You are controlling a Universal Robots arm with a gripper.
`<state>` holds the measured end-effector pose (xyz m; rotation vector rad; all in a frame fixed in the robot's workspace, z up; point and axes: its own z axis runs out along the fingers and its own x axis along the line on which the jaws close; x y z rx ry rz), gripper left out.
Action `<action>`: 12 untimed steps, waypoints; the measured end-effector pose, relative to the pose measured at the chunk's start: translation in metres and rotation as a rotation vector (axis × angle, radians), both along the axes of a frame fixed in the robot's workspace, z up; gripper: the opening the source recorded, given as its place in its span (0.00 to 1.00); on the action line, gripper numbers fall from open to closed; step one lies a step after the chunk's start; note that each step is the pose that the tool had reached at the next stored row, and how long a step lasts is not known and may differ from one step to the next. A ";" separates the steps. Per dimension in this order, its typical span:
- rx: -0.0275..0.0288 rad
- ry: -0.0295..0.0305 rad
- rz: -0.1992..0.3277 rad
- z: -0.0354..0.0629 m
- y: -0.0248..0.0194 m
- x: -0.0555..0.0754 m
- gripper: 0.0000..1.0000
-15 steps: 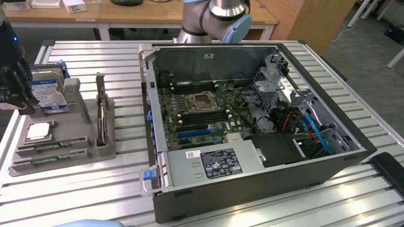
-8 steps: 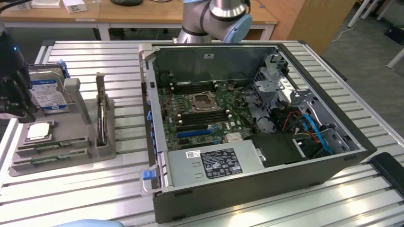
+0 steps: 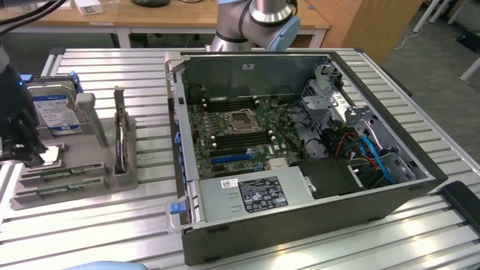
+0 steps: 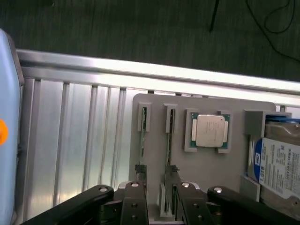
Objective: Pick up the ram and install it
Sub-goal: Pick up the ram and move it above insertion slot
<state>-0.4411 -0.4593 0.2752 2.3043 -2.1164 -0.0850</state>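
Over the grey holder [image 4: 211, 171], my pincer [image 4: 169, 199] hangs above the ram [image 4: 168, 140], standing on edge in its slot beside the processor [image 4: 209, 131]; it is not clamped.

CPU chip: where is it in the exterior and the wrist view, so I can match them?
Exterior view: the CPU chip lies on the grey holder at the exterior view's left, just nearer the camera than the hard drive.
Wrist view: the CPU chip sits on the holder between the ram sticks and the hard drive.
Shared landmark: the hard drive's blue-white label.
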 end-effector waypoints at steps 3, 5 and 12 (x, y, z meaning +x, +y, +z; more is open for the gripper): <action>-0.0001 0.0002 0.006 -0.0053 -0.0010 0.000 0.31; -0.0001 0.0003 0.008 -0.0088 -0.0016 0.000 0.31; -0.0003 0.0005 0.023 -0.0213 -0.0051 0.000 0.31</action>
